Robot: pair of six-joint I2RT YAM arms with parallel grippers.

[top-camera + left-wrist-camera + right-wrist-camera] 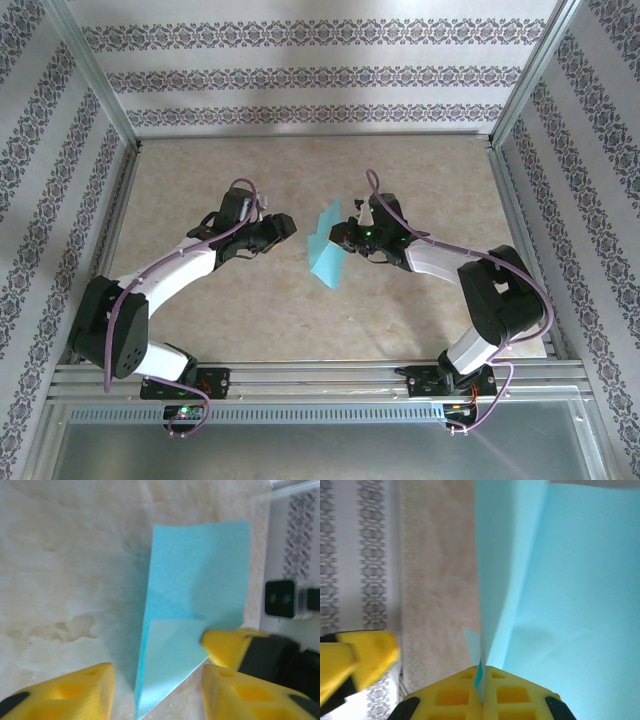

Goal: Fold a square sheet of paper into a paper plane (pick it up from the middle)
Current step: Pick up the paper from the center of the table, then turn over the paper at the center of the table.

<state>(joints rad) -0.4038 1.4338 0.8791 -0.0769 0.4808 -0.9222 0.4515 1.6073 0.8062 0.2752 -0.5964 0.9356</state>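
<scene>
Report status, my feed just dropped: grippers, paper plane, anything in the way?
Right gripper shut on the paper plane, pinching its folded edge. Left gripper open, close beside it. No obstruction seen.

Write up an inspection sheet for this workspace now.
Surface: beige marbled table.
Job's things: light-blue paper plane, folded, gripped at one edge.
Clutter: nothing seen.
Grippers: right gripper shut on the paper plane; left gripper open, close beside the paper.
Cables: purple cables loop along both arms, away from the paper.
Surroundings: patterned walls, metal frame.
</scene>
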